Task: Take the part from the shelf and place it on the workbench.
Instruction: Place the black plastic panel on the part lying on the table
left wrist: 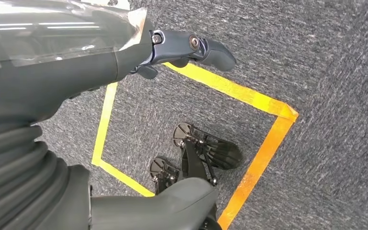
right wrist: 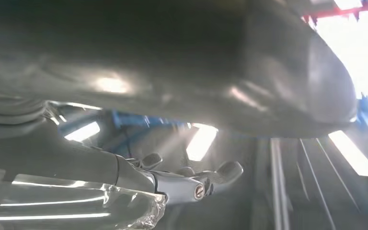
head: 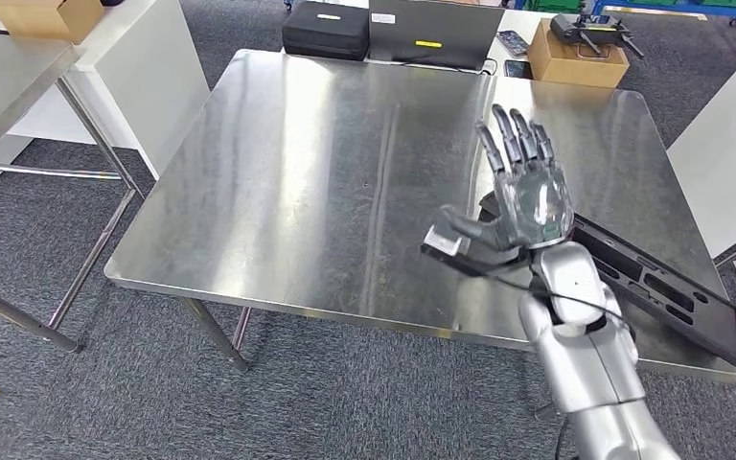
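The right hand (head: pixel 527 196) is hovering above the workbench (head: pixel 326 172), fingers spread apart and holding nothing. The part (head: pixel 661 292), a long dark tray-like piece, is lying flat on the bench just beside and beyond the wrist, so placement looks done. The left hand (left wrist: pixel 124 52) is hanging over the floor, seemingly empty, though its fingers' posture is unclear. Next, I judge, the arm should be drawing back without nudging the part.

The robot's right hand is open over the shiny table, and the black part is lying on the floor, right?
Not quite. The right hand is open over the table, but the black part lies on the table near its right edge, not on the floor. The head view shows it.
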`<state>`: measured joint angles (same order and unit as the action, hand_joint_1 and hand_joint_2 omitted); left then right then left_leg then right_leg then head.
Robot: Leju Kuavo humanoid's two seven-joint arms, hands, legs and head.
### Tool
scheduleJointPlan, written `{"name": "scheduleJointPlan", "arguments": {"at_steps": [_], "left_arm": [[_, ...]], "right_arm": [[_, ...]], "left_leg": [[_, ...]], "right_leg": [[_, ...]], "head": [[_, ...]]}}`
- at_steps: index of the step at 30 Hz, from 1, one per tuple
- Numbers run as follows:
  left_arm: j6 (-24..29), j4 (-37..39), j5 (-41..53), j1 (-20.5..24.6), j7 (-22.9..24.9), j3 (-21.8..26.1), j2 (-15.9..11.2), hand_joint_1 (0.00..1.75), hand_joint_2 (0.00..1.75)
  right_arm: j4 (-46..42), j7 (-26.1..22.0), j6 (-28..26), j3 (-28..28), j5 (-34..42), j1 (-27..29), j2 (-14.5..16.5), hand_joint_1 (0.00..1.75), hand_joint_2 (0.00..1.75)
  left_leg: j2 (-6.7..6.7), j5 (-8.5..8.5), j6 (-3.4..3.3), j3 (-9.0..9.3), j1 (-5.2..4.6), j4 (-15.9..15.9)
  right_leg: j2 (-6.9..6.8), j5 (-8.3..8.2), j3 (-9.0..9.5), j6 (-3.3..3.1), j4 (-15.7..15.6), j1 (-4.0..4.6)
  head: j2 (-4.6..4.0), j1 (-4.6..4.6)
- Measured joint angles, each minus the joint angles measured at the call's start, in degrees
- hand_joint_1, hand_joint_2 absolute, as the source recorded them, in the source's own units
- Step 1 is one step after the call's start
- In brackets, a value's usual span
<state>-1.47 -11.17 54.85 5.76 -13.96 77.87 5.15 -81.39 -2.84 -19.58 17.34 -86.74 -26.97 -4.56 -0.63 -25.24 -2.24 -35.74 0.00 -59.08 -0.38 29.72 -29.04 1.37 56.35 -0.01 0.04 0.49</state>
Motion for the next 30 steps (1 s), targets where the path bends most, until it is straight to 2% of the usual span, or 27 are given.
{"name": "scheduleJointPlan", "arguments": {"at_steps": [4,8,15,20,22,24,27,28,29,30], "left_arm": [[0.4,0.0,-0.9,0.0,0.5,0.7,0.0,0.0,0.0],[1.0,0.0,-1.7,-0.1,1.0,1.1,0.0,0.0,0.0],[1.2,0.0,-3.2,-0.1,1.6,2.2,0.2,0.0,0.0],[1.1,0.0,-3.6,-0.1,2.1,3.0,0.3,0.0,0.0],[1.0,0.0,-3.3,-0.1,2.1,3.0,0.4,0.0,0.0],[0.9,0.0,-3.1,-0.1,2.1,3.0,0.6,0.0,0.0],[0.8,0.0,-2.8,0.0,2.0,3.0,0.9,0.0,0.0],[0.8,0.0,-2.7,0.0,2.0,3.0,1.0,0.0,0.0],[0.8,0.0,-2.7,0.0,2.0,3.0,1.0,0.0,0.0],[0.8,0.0,-2.7,0.0,2.0,3.0,1.1,0.0,0.0]], "right_arm": [[-12.8,2.2,-7.9,2.4,-2.8,12.6,-1.8,0.0,0.0],[-21.2,3.0,-12.8,3.1,-3.3,22.6,-4.0,0.0,0.0],[-29.1,1.7,-15.0,3.1,-2.4,33.4,-4.8,0.0,0.0],[-31.6,2.1,-16.6,2.0,2.8,40.9,-6.6,0.0,0.0],[-32.4,2.0,-16.8,1.4,4.4,43.1,-7.5,0.0,0.0],[-33.2,1.8,-16.8,0.8,5.0,44.8,-8.1,0.0,0.0],[-33.9,1.4,-16.8,0.2,5.1,46.8,-8.3,0.0,0.0],[-34.0,1.3,-16.8,0.0,5.1,47.3,-8.3,0.0,0.0],[-34.0,1.3,-16.8,-0.1,5.1,47.6,-8.4,0.0,0.0],[-34.1,1.2,-16.8,-0.1,5.1,47.9,-8.4,0.0,0.0]], "left_leg": [[-0.09,-0.14,0.13,0.02,-0.02,0.0],[-0.07,-0.33,0.07,0.06,-0.02,0.0],[0.05,-0.69,-0.14,0.39,-0.32,-0.1],[0.05,-1.01,-0.8,0.68,-0.87,-0.1],[0.14,-0.75,-1.22,0.98,-0.8,0.3],[0.34,-0.43,-1.74,1.36,-0.39,0.9],[0.46,-0.3,-1.99,1.4,-0.19,1.1],[0.48,-0.28,-1.97,1.36,-0.19,1.1],[0.48,-0.23,-1.91,1.33,-0.17,1.1],[0.47,-0.15,-1.8,1.33,-0.12,1.1]], "right_leg": [[-0.04,0.13,0.21,0.13,0.0,0.0],[-0.01,0.2,0.26,0.08,-0.1,0.0],[0.08,0.4,0.4,0.41,-0.2,-0.32],[0.08,0.56,0.9,1.03,-0.3,-0.78],[0.1,0.72,1.28,1.29,-0.2,-0.84],[0.17,2.35,0.35,1.2,2.5,-0.85],[0.26,6.99,-5.03,0.89,13.5,-0.94],[0.26,7.61,-6.31,1.13,16.1,-0.97],[0.26,7.2,-6.45,1.59,16.3,-1.02],[0.26,5.93,-5.39,2.16,14.3,-1.1]], "head": [[0.0,-0.02],[0.0,-0.01],[0.0,-0.02],[0.0,-0.03],[0.0,-0.04],[0.0,0.08],[0.0,0.22],[0.0,0.2],[0.0,0.21],[0.0,0.2]]}}
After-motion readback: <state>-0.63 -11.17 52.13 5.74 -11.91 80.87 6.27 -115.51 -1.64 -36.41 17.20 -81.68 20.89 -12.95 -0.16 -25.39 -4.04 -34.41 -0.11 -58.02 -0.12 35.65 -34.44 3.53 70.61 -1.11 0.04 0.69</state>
